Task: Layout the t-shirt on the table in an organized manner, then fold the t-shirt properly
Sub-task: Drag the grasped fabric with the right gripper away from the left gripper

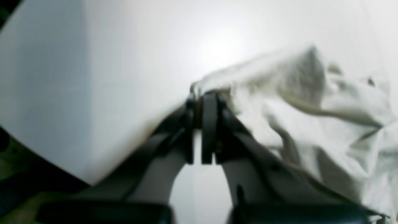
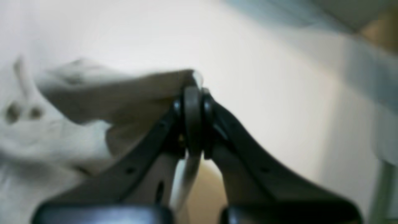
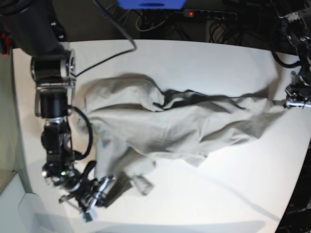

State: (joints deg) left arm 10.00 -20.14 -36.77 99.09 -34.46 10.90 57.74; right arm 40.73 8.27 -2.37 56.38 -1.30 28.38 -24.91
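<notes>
Stretching crosswise over the table [image 3: 204, 58], rumpled t-shirt [image 3: 160, 128], left claw [image 3: 295, 102] and right claw [image 3: 99, 190] pinching opposite ends.

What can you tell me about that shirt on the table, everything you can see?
The t-shirt is a plain pale grey-beige, soft and heavily wrinkled. It lies stretched slantwise over the white table, not flat. The left claw pinches one end, raised slightly; the right claw is shut on another edge near the front. A loose flap hangs beside it.
</notes>
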